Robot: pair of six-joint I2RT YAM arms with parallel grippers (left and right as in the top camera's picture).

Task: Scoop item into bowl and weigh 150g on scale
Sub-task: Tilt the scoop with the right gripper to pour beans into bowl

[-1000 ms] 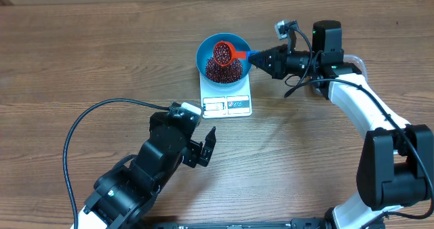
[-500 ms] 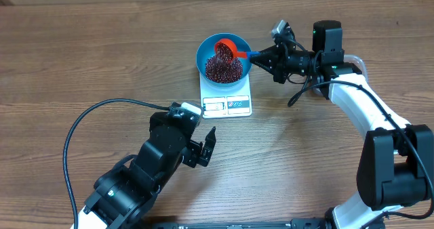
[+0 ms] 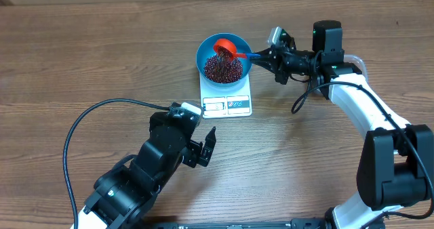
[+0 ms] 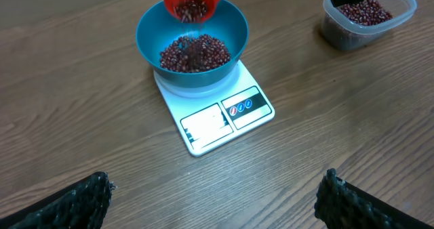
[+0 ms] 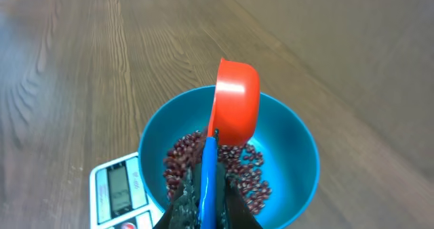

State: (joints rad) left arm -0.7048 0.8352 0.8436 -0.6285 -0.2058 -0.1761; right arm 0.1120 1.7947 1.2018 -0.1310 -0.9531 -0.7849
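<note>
**Scene status: bean weighing**

1. Locate the scale (image 3: pixel 227 101) near the middle of the table (image 3: pixel 102 53). Its display and blue-marked buttons face the left arm (the display reading is too small to make out).
2. The blue bowl (image 4: pixel 152 32) sits on the scale platform and covers most of it. A loose pile of red-brown beans (image 4: pixel 194 53) lies in the bottom of the bowl.
3. The right gripper (image 3: pixel 259 53) has its fingers pressed together on the blue handle of a red scoop (image 5: pixel 237 110). It holds the scoop above the far side of the bowl, tipped steeply with its mouth turned down toward the pile. In the left wrist view, beans show in the scoop's mouth, and a blurred streak of beans hangs between the scoop and the pile.
4. The left gripper (image 3: pixel 207 146) has its fingers spread wide and grips nothing. It is well apart from the scale, on the near side of the table.
5. A clear tub (image 4: pixel 366 15) containing more beans stands to the right of the bowl, under the right arm.
</note>
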